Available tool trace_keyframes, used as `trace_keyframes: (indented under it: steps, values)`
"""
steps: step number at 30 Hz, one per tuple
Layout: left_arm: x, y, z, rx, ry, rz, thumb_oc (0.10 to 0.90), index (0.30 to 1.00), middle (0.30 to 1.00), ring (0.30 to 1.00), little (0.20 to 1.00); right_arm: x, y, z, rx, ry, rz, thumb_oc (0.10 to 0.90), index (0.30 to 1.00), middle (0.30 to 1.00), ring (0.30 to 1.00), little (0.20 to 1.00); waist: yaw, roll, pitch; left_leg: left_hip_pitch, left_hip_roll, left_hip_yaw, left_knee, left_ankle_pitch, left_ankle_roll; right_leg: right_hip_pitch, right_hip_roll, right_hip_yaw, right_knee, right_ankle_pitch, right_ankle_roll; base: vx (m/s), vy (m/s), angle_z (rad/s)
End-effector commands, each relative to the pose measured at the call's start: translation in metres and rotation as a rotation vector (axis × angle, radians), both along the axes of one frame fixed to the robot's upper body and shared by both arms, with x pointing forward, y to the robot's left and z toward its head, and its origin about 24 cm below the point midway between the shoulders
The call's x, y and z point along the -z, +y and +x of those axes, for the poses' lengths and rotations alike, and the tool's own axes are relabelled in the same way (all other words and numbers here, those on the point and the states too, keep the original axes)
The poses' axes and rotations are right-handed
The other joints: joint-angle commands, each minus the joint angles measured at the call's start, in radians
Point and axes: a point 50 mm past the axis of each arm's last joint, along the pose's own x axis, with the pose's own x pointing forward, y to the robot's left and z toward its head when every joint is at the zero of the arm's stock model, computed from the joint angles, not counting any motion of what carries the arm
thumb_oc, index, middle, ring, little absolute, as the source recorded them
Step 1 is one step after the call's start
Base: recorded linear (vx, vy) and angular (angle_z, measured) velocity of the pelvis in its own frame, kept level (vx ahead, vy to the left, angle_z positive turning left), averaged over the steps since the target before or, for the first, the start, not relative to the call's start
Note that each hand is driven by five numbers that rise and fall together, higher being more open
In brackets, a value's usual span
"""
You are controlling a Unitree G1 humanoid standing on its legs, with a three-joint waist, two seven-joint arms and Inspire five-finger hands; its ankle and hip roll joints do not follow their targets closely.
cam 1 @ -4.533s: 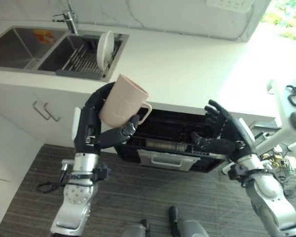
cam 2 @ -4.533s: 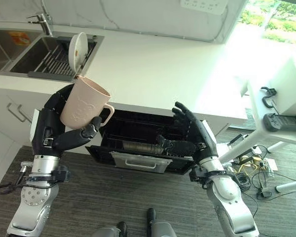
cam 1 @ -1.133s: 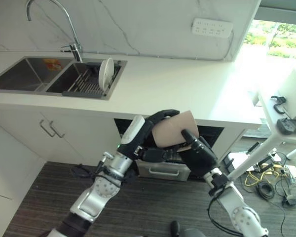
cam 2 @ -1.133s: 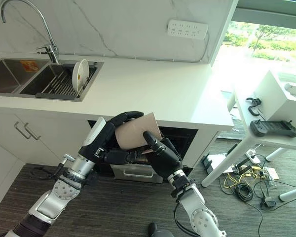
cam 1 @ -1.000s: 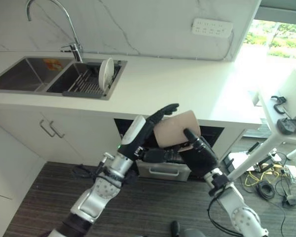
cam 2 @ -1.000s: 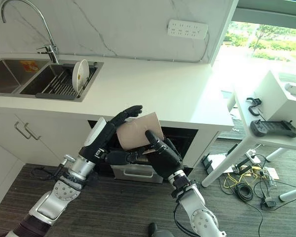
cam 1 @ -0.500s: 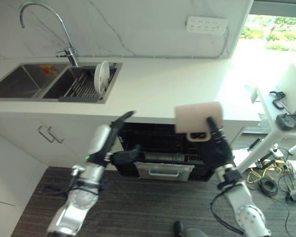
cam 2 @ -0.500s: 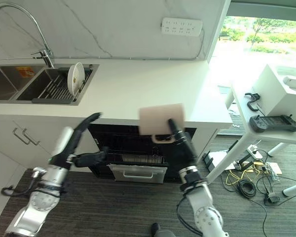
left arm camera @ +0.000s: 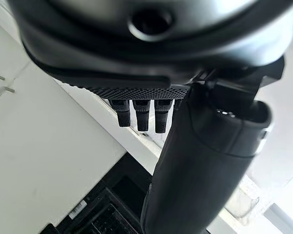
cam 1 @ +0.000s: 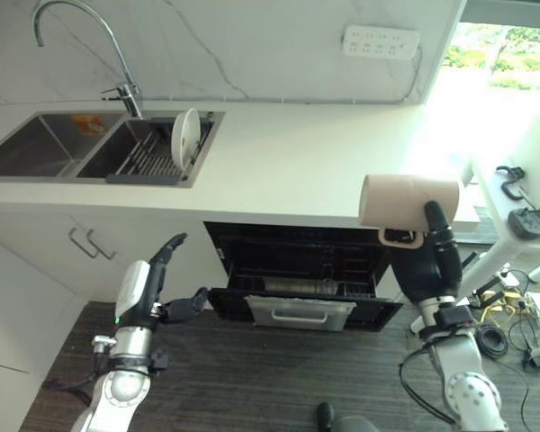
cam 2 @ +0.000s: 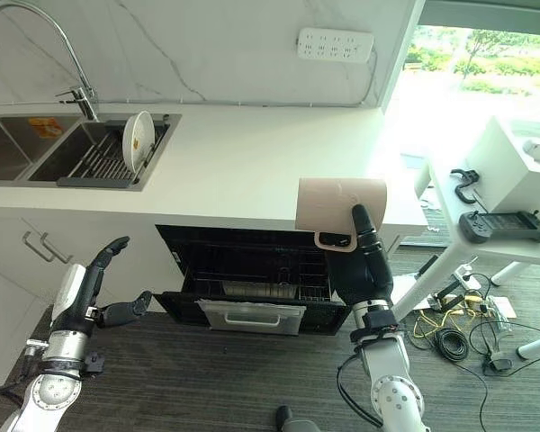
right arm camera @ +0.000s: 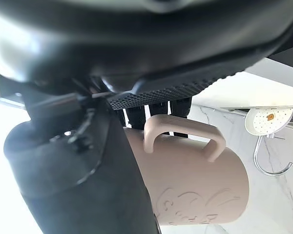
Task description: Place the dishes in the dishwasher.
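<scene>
The right hand (cam 2: pixel 358 266) holds a beige mug (cam 2: pixel 340 205) raised just beyond the bench (cam 2: pixel 252 162) edge, with open air on all sides of it. Below and to its left the dishwasher (cam 2: pixel 252 270) stands open, its drawer pulled partly out; the dark rack (cam 2: pixel 252 270) inside lies under the bench overhang, which bars any way in from above. To the right of this hand a white side table (cam 2: pixel 486 229) and its legs narrow the room. The left hand (cam 1: pixel 148 292), fingers straight, hangs low before the cupboard front (cam 1: pixel 72 252), with the drawer's near corner just to its right and bare floor (cam 1: pixel 252 378) beneath.
</scene>
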Motion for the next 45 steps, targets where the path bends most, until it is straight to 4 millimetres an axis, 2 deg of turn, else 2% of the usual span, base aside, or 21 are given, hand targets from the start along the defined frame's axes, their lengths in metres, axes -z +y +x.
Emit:
trace_keyframes:
  steps: [1,4,9,14,17,20,21,24,29,34,41,43,45]
  values:
    - [-0.062,-0.021,0.028,0.229,-0.226,-0.085,0.800,0.900,0.900,0.900,0.900,-0.057,0.011,-0.001,-0.017,-0.313,-0.005,0.400,0.300,0.300,0.300,0.300,-0.023,-0.024,-0.053,-0.059,0.055,0.030,0.074,-0.001,-0.036,0.051,-0.105,-0.008,0.065,-0.047,0.109,0.00,0.000,0.00]
    - [-0.062,-0.044,0.037,0.324,-0.200,-0.073,0.800,0.900,0.900,0.900,0.900,-0.057,0.016,0.001,-0.030,-0.311,-0.007,0.400,0.300,0.300,0.300,0.300,-0.034,-0.022,-0.052,-0.056,0.056,0.034,0.074,-0.004,-0.034,0.050,-0.102,-0.004,0.065,-0.043,0.110,0.00,-0.002,-0.01]
    - [-0.063,-0.058,0.057,0.339,-0.138,-0.020,0.800,0.900,0.900,0.900,0.900,-0.057,0.024,0.002,-0.068,-0.307,-0.036,0.400,0.300,0.300,0.300,0.300,-0.064,-0.019,-0.064,-0.046,0.057,0.050,0.074,-0.008,-0.031,0.052,-0.094,0.013,0.065,-0.040,0.112,0.02,0.001,-0.12]
    - [-0.051,-0.068,0.076,0.344,-0.023,0.001,0.800,0.900,0.900,0.900,0.900,-0.056,0.029,0.006,-0.108,-0.291,-0.050,0.400,0.300,0.300,0.300,0.300,-0.092,-0.010,-0.068,-0.036,0.061,0.070,0.074,-0.013,-0.029,0.052,-0.086,0.031,0.065,-0.037,0.115,0.03,0.013,-0.14]
    - [-0.034,-0.066,0.085,0.333,0.108,-0.123,0.800,0.900,0.900,0.900,0.900,-0.054,0.030,0.006,-0.127,-0.275,-0.057,0.400,0.300,0.300,0.300,0.300,-0.113,-0.003,-0.073,-0.029,0.065,0.083,0.074,-0.014,-0.029,0.053,-0.081,0.041,0.065,-0.036,0.116,0.04,0.018,-0.07]
    - [-0.011,-0.061,0.090,0.286,0.208,-0.136,0.800,0.900,0.900,0.900,0.900,-0.051,0.030,0.008,-0.144,-0.257,-0.055,0.400,0.300,0.300,0.300,0.300,-0.131,0.005,-0.078,-0.022,0.071,0.099,0.074,-0.015,-0.030,0.052,-0.079,0.046,0.065,-0.035,0.118,0.03,0.021,-0.20]
    - [0.003,-0.056,0.090,0.247,0.269,-0.158,0.800,0.900,0.900,0.900,0.900,-0.052,0.030,0.009,-0.152,-0.252,-0.059,0.400,0.300,0.300,0.300,0.300,-0.142,0.009,-0.080,-0.018,0.073,0.107,0.074,-0.017,-0.029,0.051,-0.077,0.052,0.065,-0.034,0.117,0.04,0.026,-0.19]
    - [0.022,-0.050,0.091,0.203,0.378,-0.159,0.800,0.900,0.900,0.900,0.900,-0.052,0.029,0.009,-0.169,-0.247,-0.070,0.400,0.300,0.300,0.300,0.300,-0.158,0.017,-0.085,-0.012,0.076,0.121,0.074,-0.019,-0.028,0.051,-0.074,0.060,0.065,-0.035,0.118,0.04,0.031,-0.21]
    - [0.062,-0.044,0.085,0.162,0.682,-0.112,0.800,0.900,0.900,0.900,0.900,-0.058,0.027,0.011,-0.191,-0.240,-0.091,0.400,0.300,0.300,0.300,0.300,-0.190,0.034,-0.085,-0.006,0.076,0.137,0.074,-0.019,-0.026,0.047,-0.069,0.074,0.065,-0.032,0.121,0.03,0.041,-0.10]
    - [0.072,-0.043,0.083,0.153,0.768,-0.120,0.800,0.900,0.900,0.900,0.900,-0.059,0.030,0.012,-0.213,-0.232,-0.099,0.400,0.300,0.300,0.300,0.300,-0.206,0.046,-0.087,0.001,0.075,0.148,0.074,-0.022,-0.024,0.050,-0.066,0.082,0.065,-0.034,0.120,0.04,0.032,-0.08]
    - [0.081,-0.029,0.082,0.076,0.802,-0.047,0.800,0.900,0.900,0.900,0.900,-0.062,0.030,0.011,-0.231,-0.230,-0.108,0.400,0.300,0.300,0.300,0.300,-0.226,0.050,-0.093,0.003,0.075,0.161,0.074,-0.022,-0.023,0.047,-0.063,0.088,0.065,-0.035,0.120,0.01,0.009,-0.04]
    - [0.088,-0.030,0.079,0.101,0.853,-0.021,0.800,0.900,0.900,0.900,0.900,-0.062,0.030,0.012,-0.242,-0.229,-0.111,0.400,0.300,0.300,0.300,0.300,-0.233,0.051,-0.092,0.003,0.075,0.164,0.074,-0.023,-0.022,0.046,-0.062,0.089,0.065,-0.036,0.120,0.01,0.008,-0.03]
    - [0.097,-0.040,0.073,0.183,0.943,-0.080,0.800,0.900,0.900,0.900,0.900,-0.063,0.032,0.012,-0.253,-0.228,-0.112,0.400,0.300,0.300,0.300,0.300,-0.240,0.051,-0.092,0.003,0.075,0.168,0.074,-0.024,-0.022,0.044,-0.061,0.093,0.065,-0.036,0.120,0.00,0.000,0.00]
